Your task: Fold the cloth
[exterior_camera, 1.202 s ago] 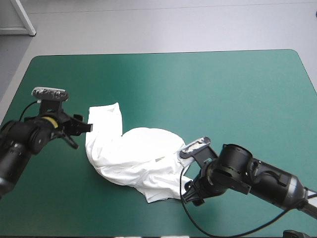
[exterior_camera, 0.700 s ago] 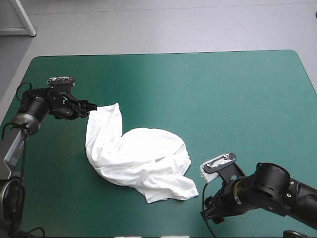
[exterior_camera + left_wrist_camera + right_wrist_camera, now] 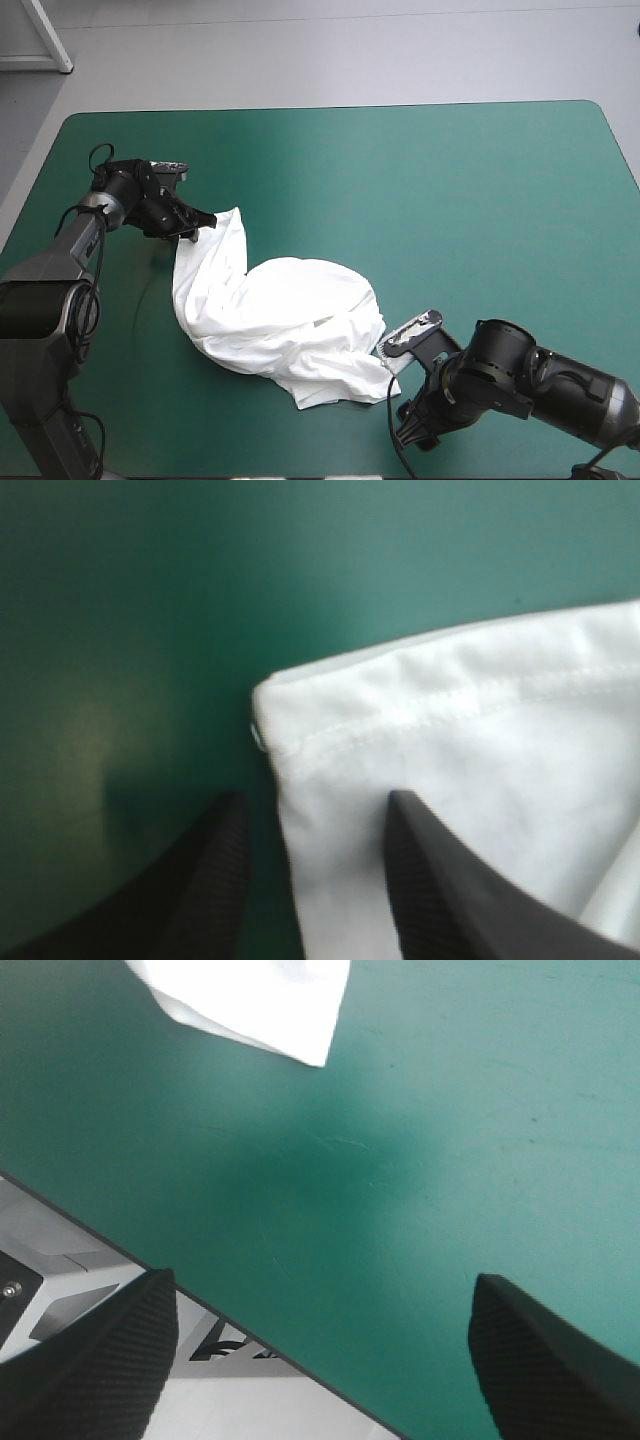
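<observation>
The white T-shirt (image 3: 275, 315) lies as a crumpled heap on the teal-green cover, left of the middle. My left gripper (image 3: 203, 221) is at its far left corner. In the left wrist view that hemmed corner (image 3: 420, 730) lies between the parted black fingers (image 3: 215, 880) of the left gripper (image 3: 318, 800), which is closing. My right gripper (image 3: 406, 427) hovers low by the table's front edge, just right of the shirt's near corner (image 3: 385, 392). The right wrist view shows the right gripper (image 3: 325, 1282) wide open over bare cover, the shirt's corner (image 3: 260, 1005) ahead of it.
The table's front edge (image 3: 110, 1235) runs close beside the right gripper, with floor beyond it. Bare teal-green cover (image 3: 470, 200) stretches across the right and far parts of the table.
The left gripper has swung toward the far side and slid right onto the shirt's far left corner. The right gripper left the shirt's near edge, backed off, then came partly back.
</observation>
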